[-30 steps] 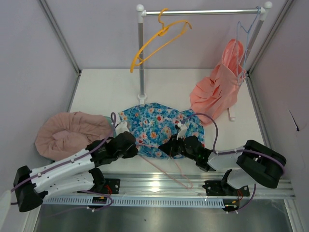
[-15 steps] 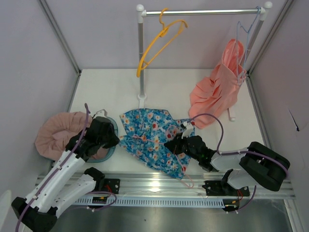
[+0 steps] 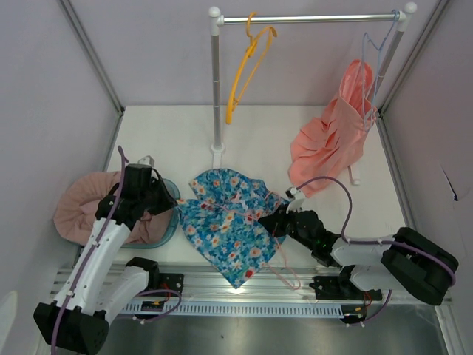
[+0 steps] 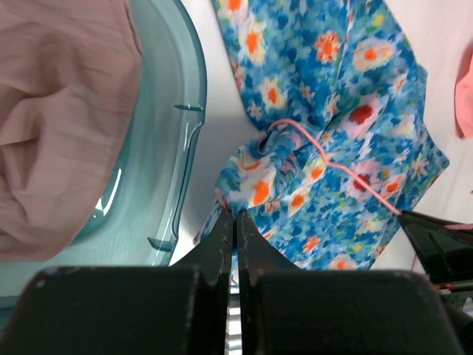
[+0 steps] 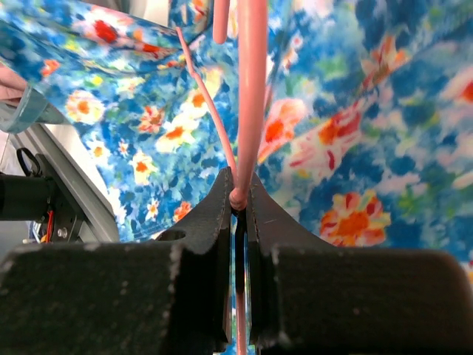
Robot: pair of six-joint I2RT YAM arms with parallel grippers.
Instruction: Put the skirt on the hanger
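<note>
The blue floral skirt (image 3: 222, 229) lies bunched at the table's front middle, its lower corner over the front rail. A thin pink hanger (image 3: 285, 274) runs through it; its wire also shows in the left wrist view (image 4: 325, 159). My right gripper (image 3: 267, 220) is shut on the pink hanger wire (image 5: 251, 89) at the skirt's right side, with skirt (image 5: 369, 148) behind it. My left gripper (image 3: 176, 205) is at the skirt's left edge, its jaws shut (image 4: 235, 214) on a fold of the skirt (image 4: 347, 96).
A teal basin (image 3: 168, 222) holding a dusty pink cloth (image 3: 81, 207) sits at the left; its rim (image 4: 185, 111) is close to my left gripper. A rack pole (image 3: 216, 89) stands behind, with a yellow hanger (image 3: 247, 63) and a pink dress (image 3: 332, 137) hanging at the right.
My left arm has swung back to the left over the basin. The skirt has shifted toward the front rail and bunched up. The right gripper has moved slightly right. The yellow hanger has swung.
</note>
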